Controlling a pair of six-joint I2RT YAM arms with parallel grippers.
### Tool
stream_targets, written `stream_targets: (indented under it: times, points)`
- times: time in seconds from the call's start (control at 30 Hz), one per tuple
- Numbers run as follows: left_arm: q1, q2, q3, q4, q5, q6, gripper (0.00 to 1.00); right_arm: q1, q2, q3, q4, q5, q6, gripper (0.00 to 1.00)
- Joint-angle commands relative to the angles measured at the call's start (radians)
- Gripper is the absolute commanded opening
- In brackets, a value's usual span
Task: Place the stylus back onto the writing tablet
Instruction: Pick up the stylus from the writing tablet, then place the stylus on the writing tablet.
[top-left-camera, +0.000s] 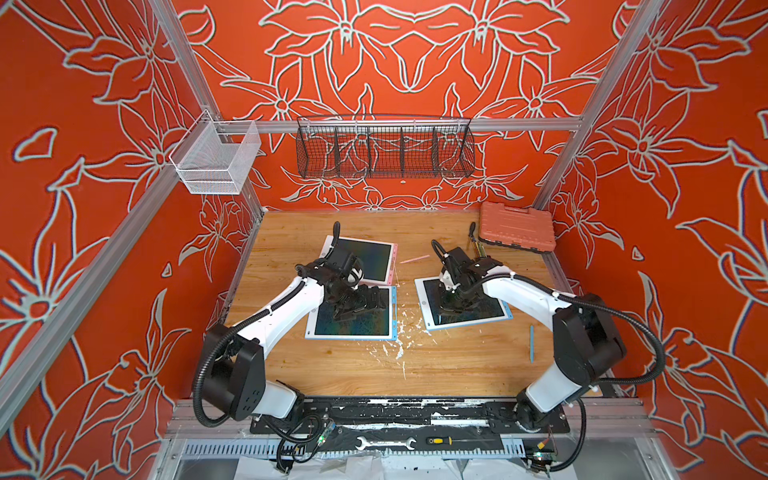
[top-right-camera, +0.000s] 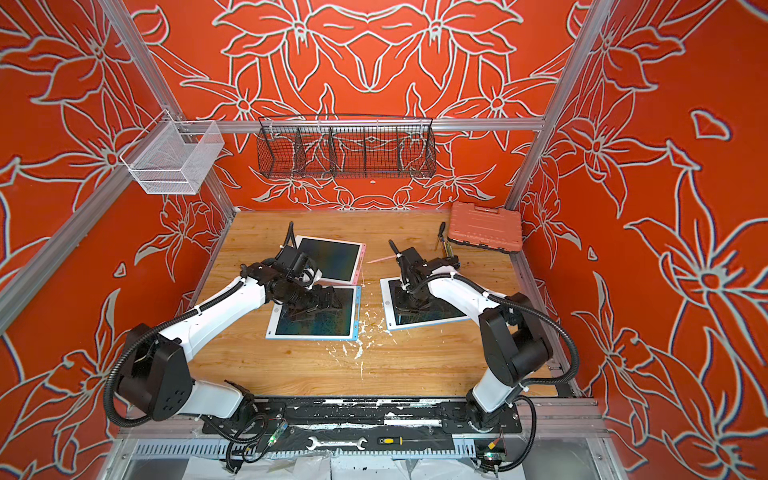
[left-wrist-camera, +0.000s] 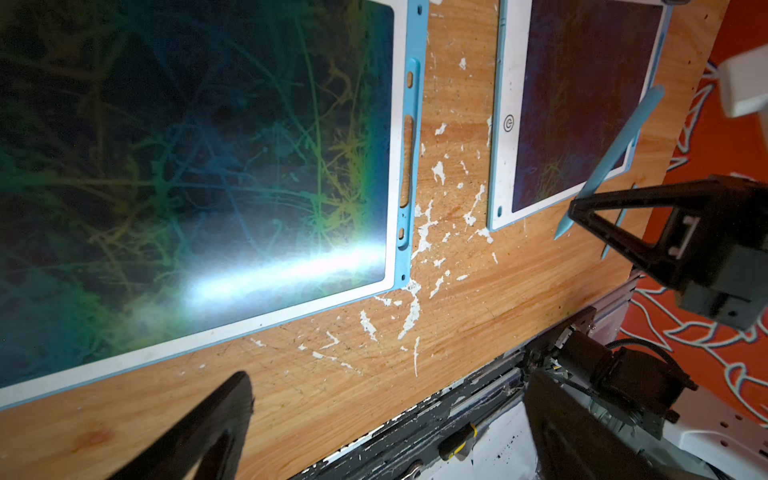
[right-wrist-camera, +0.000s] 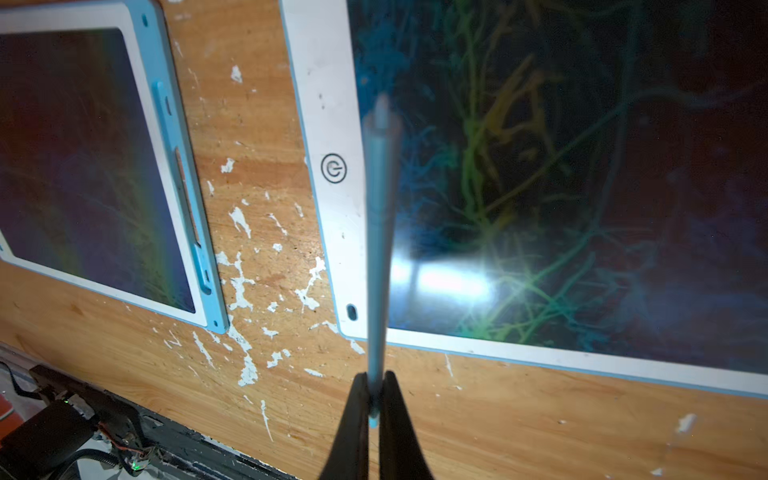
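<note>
The wooden table (top-left-camera: 457, 365) carries three writing tablets. My left hand (left-wrist-camera: 386, 436) hangs spread wide over the left blue-framed tablet (left-wrist-camera: 208, 145). My right hand (right-wrist-camera: 376, 386) is at the near edge of the right blue-framed tablet (right-wrist-camera: 328, 124) — clenched tight on the blue stylus (right-wrist-camera: 380, 232), gripping it near its tip. A second blue stylus (top-left-camera: 531, 343) lies loose on the table beside my right arm. The held stylus slants forward, its tip just past my fingers, by the tablet's near edge — whether it touches, I cannot tell.
</note>
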Motion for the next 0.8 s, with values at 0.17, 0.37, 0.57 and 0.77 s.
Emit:
stream_targets:
  times: [0.17,0.37,0.57,0.77]
  points:
    - [0.029,-0.079,-0.048,-0.059,-0.046,0.002,1.0,0.114,0.116,0.114,0.038,-0.052,0.126,0.0]
    - [0.032,-0.12,-0.08,-0.067,-0.057,-0.001,1.0,0.173,0.192,0.193,0.023,-0.066,0.173,0.0]
    - [0.037,-0.171,-0.125,-0.076,-0.067,-0.003,1.0,0.221,0.249,0.251,0.001,-0.046,0.228,0.0]
    - [0.045,-0.177,-0.136,-0.077,-0.062,0.004,1.0,0.246,0.3,0.306,-0.049,-0.011,0.245,0.0]
